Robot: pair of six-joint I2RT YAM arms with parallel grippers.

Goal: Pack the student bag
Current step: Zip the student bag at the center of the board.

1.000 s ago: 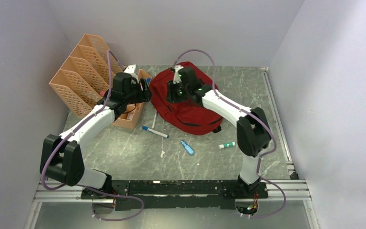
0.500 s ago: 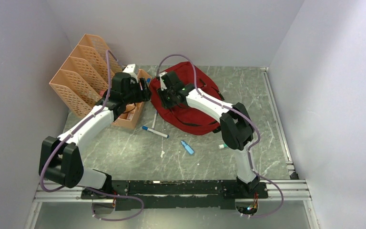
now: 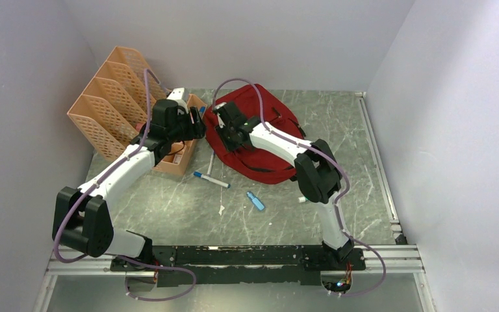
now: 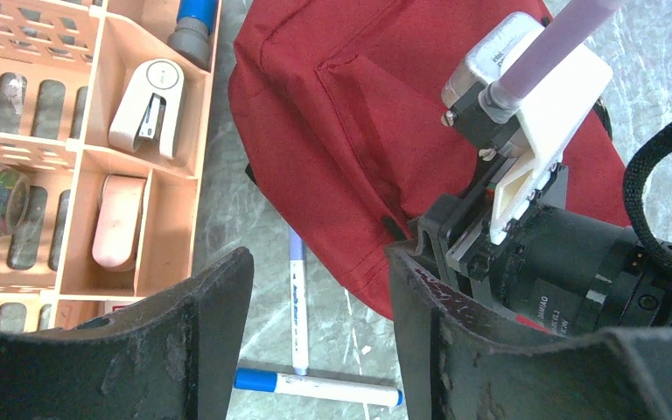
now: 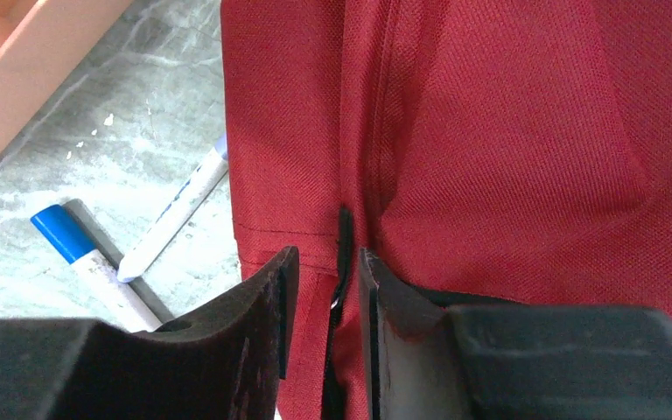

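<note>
The student bag [image 3: 253,159] looks zipped, nothing visibly packed; right gripper [image 5: 328,262] narrowly straddles its zipper pull [image 5: 343,236] (grip unclear); left gripper [image 4: 319,262] gapes empty.

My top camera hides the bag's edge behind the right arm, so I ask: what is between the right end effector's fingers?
Observer: A black zipper pull of the student bag stands in the gap; the right end effector has not yet clamped it.
Operator: Does the left end effector hold anything?
Observer: No, it is open and empty, above a white pen on the table.
</note>
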